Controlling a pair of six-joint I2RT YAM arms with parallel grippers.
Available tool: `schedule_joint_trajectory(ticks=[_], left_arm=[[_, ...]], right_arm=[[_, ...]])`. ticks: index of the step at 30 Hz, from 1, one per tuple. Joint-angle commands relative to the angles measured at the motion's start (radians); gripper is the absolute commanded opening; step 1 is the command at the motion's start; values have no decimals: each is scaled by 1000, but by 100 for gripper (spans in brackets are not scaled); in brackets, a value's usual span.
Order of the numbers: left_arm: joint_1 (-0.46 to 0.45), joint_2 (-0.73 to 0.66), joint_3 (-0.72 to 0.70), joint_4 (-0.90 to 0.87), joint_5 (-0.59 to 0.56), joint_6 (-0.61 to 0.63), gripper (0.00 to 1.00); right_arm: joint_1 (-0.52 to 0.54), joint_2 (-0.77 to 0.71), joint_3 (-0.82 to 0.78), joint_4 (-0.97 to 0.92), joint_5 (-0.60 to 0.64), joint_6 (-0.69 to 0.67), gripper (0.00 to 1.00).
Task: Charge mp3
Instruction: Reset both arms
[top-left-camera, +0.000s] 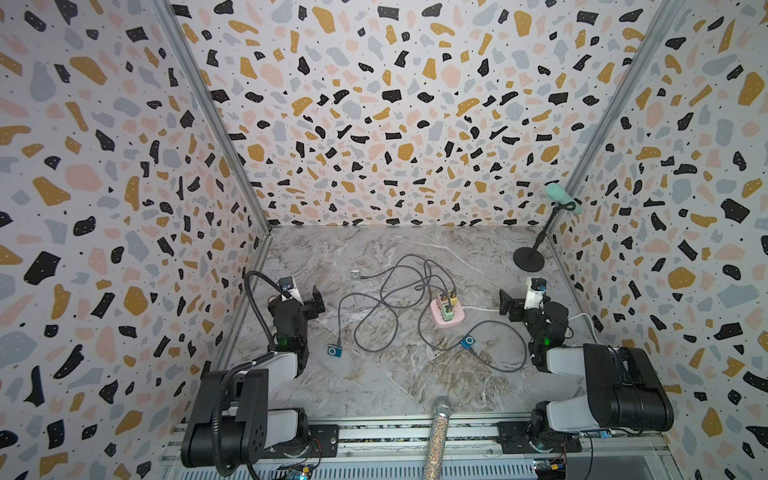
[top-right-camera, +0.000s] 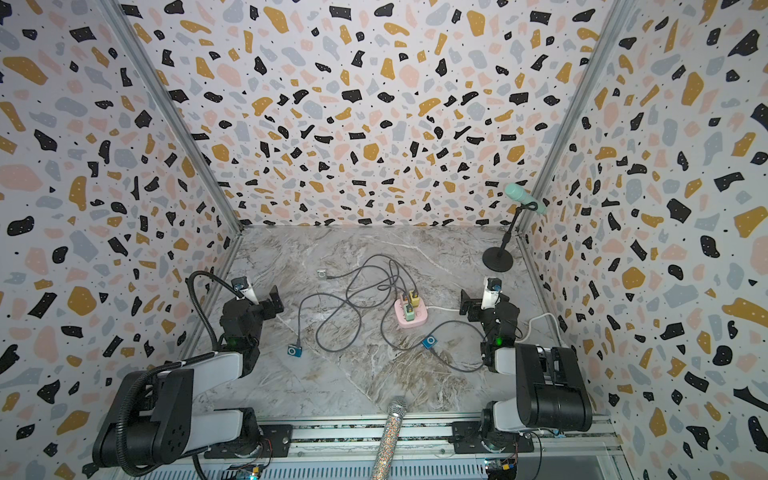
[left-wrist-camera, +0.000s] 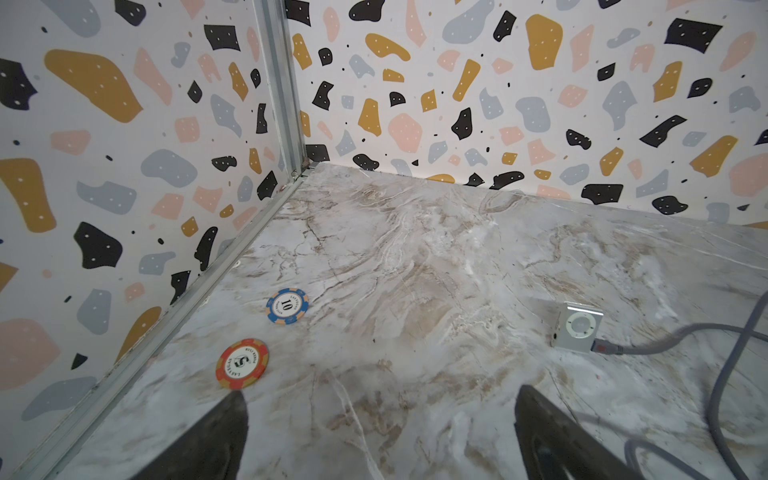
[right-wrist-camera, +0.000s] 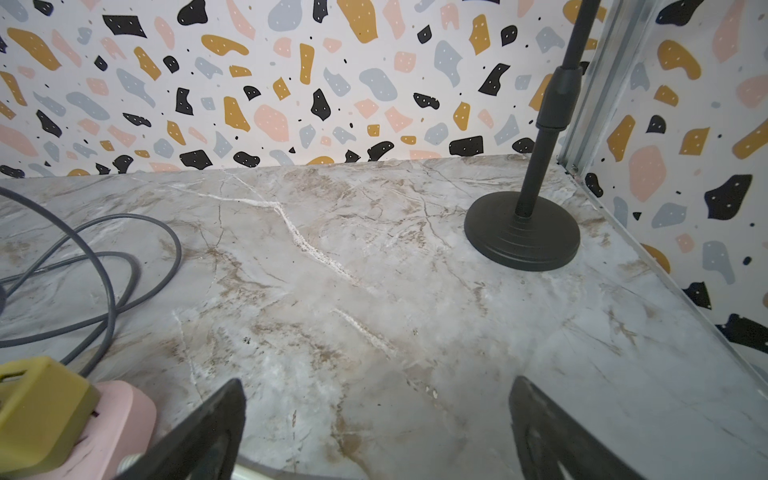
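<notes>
Marble-pattern bench (top-left-camera: 374, 386). Pink power strip (top-left-camera: 446, 316) at centre among grey cables (left-wrist-camera: 640, 350). Silver mp3 player (top-left-camera: 355, 274) lies behind it, left blue mp3 player (top-left-camera: 334, 351) and right blue mp3 player (top-left-camera: 468, 342) nearer. Mic stand (top-left-camera: 528, 257) in far right corner. Blue chip (left-wrist-camera: 287, 306) and red chip (left-wrist-camera: 242, 363) by left edge.

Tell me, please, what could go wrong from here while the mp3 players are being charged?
The grey cables cross in loose loops by the pink power strip; an arm reaching in could snag one and pull a plug loose.
The silver mp3 player is small and flat, so a gripper might push it rather than grasp it.
The microphone stand stands close to the right gripper and could be knocked.
</notes>
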Motion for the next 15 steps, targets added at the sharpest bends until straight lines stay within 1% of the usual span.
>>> schedule_joint_trajectory(ticks=[1, 4, 6, 9, 12, 13, 15], left_arm=[[5, -44, -77, 191, 22, 22, 99], [5, -58, -125, 259, 21, 22, 99], [3, -33, -144, 304, 53, 35, 100], [3, 24, -173, 414, 73, 38, 99], [-1, 71, -125, 365, 56, 35, 99], [-17, 87, -106, 348, 35, 44, 100], [-72, 101, -60, 255, -78, 72, 99]], right_arm=[[51, 13, -29, 100, 0, -64, 99], [103, 67, -61, 206, 81, -96, 99], [109, 62, -51, 167, 86, -103, 99], [109, 62, -49, 169, 86, -103, 99], [106, 67, -48, 166, 84, -99, 99], [104, 69, -42, 161, 79, -96, 99], [95, 72, -37, 153, 66, -94, 99]])
